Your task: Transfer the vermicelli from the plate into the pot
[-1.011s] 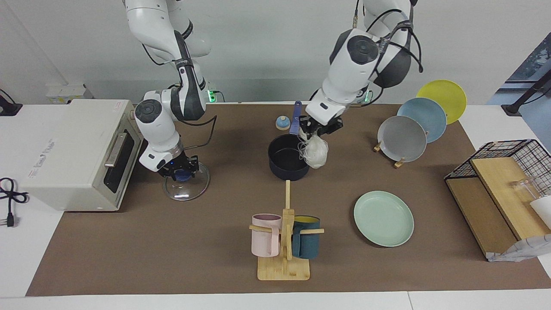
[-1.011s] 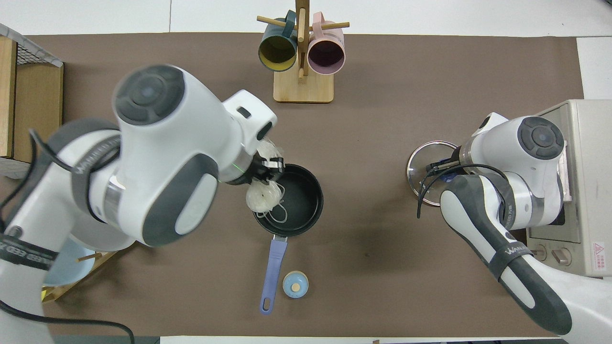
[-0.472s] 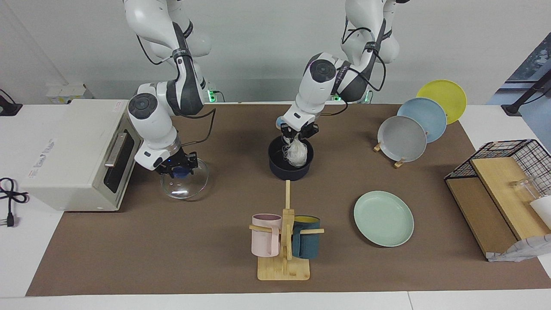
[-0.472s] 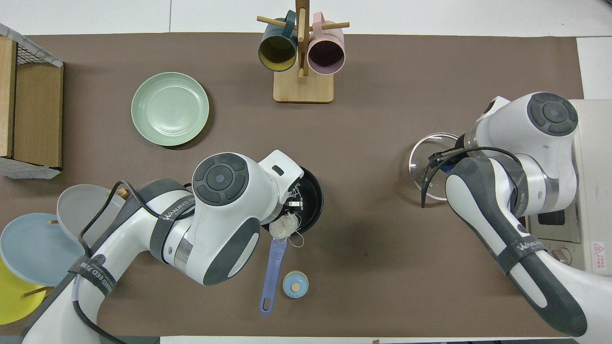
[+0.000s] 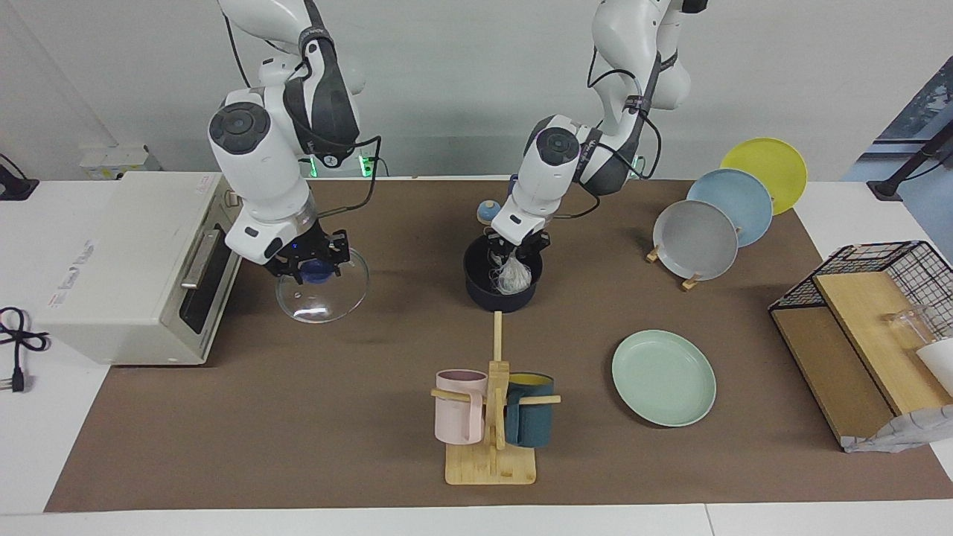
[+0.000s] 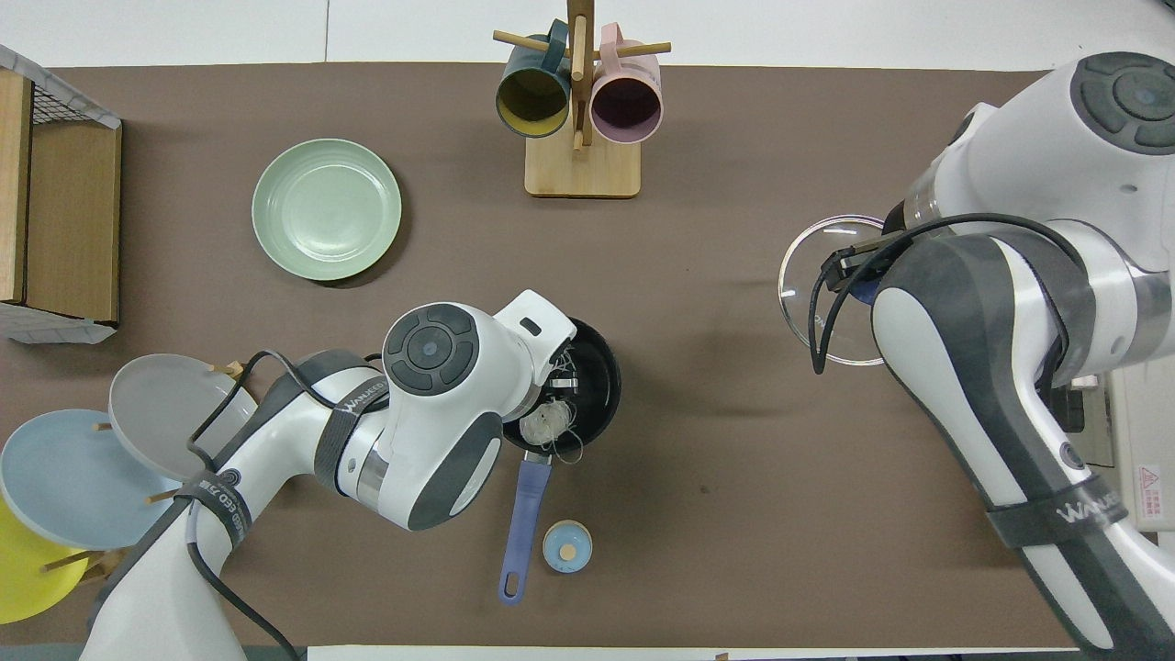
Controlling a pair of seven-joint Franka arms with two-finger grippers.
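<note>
The dark navy pot (image 5: 476,286) (image 6: 598,367) stands mid-table, its blue handle (image 6: 521,514) pointing toward the robots. My left gripper (image 5: 514,249) (image 6: 562,378) is low over the pot's mouth. It is shut on a whitish clump of vermicelli (image 5: 513,277) (image 6: 543,424) that hangs down into the pot. The mint-green plate (image 5: 663,377) (image 6: 326,209) lies bare, farther from the robots, toward the left arm's end. My right gripper (image 5: 311,264) (image 6: 854,275) is shut on the blue knob of a glass lid (image 5: 327,298) (image 6: 817,303) and holds it about level above the table beside the oven.
A white toaster oven (image 5: 126,260) stands at the right arm's end. A wooden mug rack (image 5: 491,417) with pink and teal mugs is farther from the robots than the pot. Upright plates (image 5: 696,238) and a wire basket (image 5: 871,313) are at the left arm's end. A small blue knob (image 6: 566,546) sits by the handle.
My left gripper swung over the pot and lowered the vermicelli clump into it. My right gripper lifted the glass lid up off the table.
</note>
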